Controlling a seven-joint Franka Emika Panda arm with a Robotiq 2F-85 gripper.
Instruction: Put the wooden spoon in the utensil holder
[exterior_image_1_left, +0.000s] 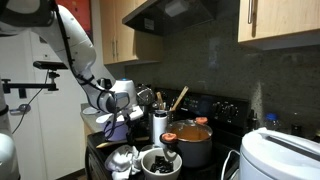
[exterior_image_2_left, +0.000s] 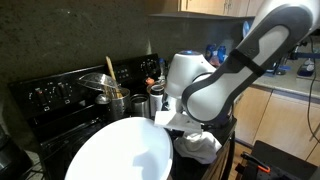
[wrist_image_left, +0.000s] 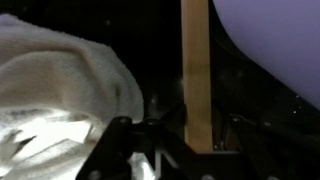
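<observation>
Wrist view: the wooden spoon (wrist_image_left: 197, 70) is showing as a pale, straight handle rising from the gripper (wrist_image_left: 190, 145).
Gripper state: the jaws are sitting narrow and pinching the lower end of the handle, so the gripper is holding the wooden spoon.
Spoon surroundings: the handle is standing between a white cloth (wrist_image_left: 60, 90) on one side and the purple mixing bowl (wrist_image_left: 275, 40) on the other.
Gripper position: in an exterior view the gripper (exterior_image_1_left: 118, 125) is hanging low, near the utensil holder (exterior_image_1_left: 160, 122) but apart from it. The spoon is small but can be picked out there.
Utensil holder: it is standing upright on the stovetop (exterior_image_2_left: 60, 112), just beside the steel pot (exterior_image_1_left: 192, 143), and is carrying a browner wooden utensil (exterior_image_1_left: 178, 98).
</observation>
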